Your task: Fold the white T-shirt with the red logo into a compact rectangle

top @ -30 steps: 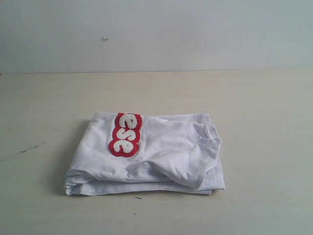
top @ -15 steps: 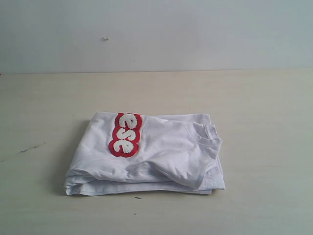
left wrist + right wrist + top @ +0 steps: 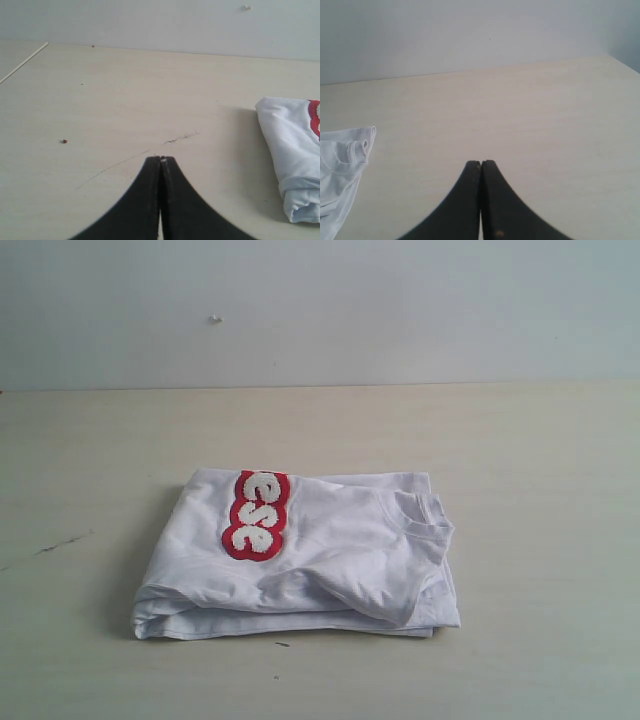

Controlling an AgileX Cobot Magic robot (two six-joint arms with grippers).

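The white T-shirt point(image 3: 320, 560) lies folded into a thick rectangle in the middle of the table. Part of the red logo point(image 3: 255, 515) shows on its top, with white letters "ese", and the ribbed collar point(image 3: 425, 520) sits at the right end. Neither gripper appears in the exterior view. My left gripper point(image 3: 160, 159) is shut on nothing above bare table, with the white T-shirt point(image 3: 292, 145) off to one side and clear of it. My right gripper point(image 3: 481, 162) is also shut and empty, apart from the white T-shirt point(image 3: 340, 170), whose collar faces it.
The pale wooden table point(image 3: 520, 440) runs back to a grey wall point(image 3: 320, 310). A thin dark crack point(image 3: 180, 136) marks the table near the left gripper, and a small red speck point(image 3: 64, 141) lies on the surface.
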